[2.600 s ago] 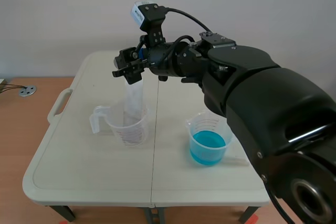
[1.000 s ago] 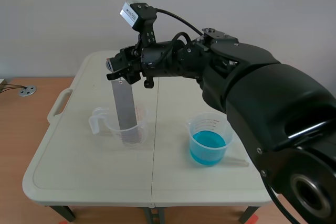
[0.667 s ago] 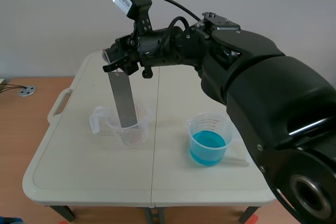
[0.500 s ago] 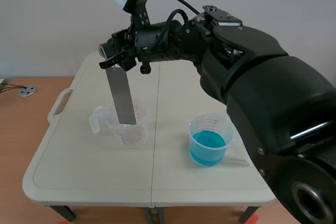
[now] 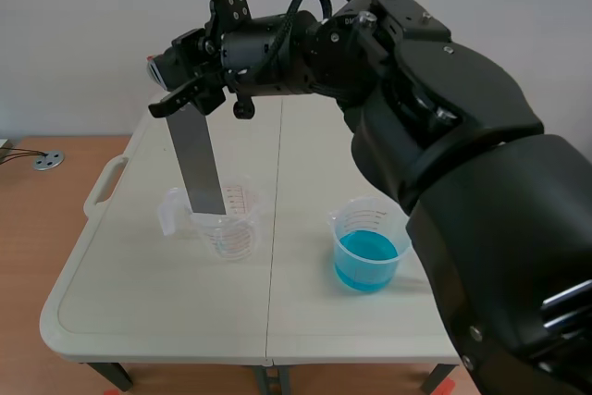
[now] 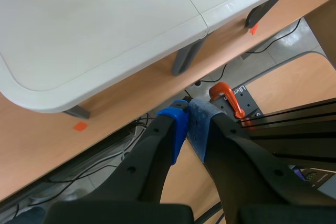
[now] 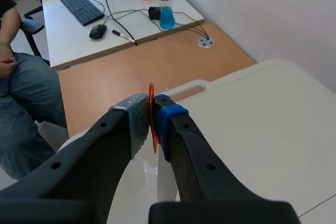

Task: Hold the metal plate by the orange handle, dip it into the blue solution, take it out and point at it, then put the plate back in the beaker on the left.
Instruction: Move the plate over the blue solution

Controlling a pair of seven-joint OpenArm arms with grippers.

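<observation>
While my right gripper (image 5: 182, 99) is clamped shut on the orange handle (image 7: 151, 121), the thin tab edge-on between both pads, the metal plate (image 5: 196, 162) hangs below it at upper left of the scene frame, a bit tilted. Its lower end sits at the mouth of the left beaker (image 5: 229, 227), and I cannot tell if it is fully clear of the rim. Grip is on the handle only, I judge so that no pad touches the metal that gets dipped. The blue solution (image 5: 367, 261) is in the right beaker (image 5: 368, 217), lower right of centre, well apart from the left one, both on the white table (image 5: 139, 284). Step in hand, my guess: plate out of the left beaker, blue dip not yet done. The plate needs height to clear both rims, and clipping a light plastic beaker could tip it. My left gripper (image 6: 188, 124) is closed on nothing, pads meeting, off the table's edge over the floor, probably parked clear of the work.
</observation>
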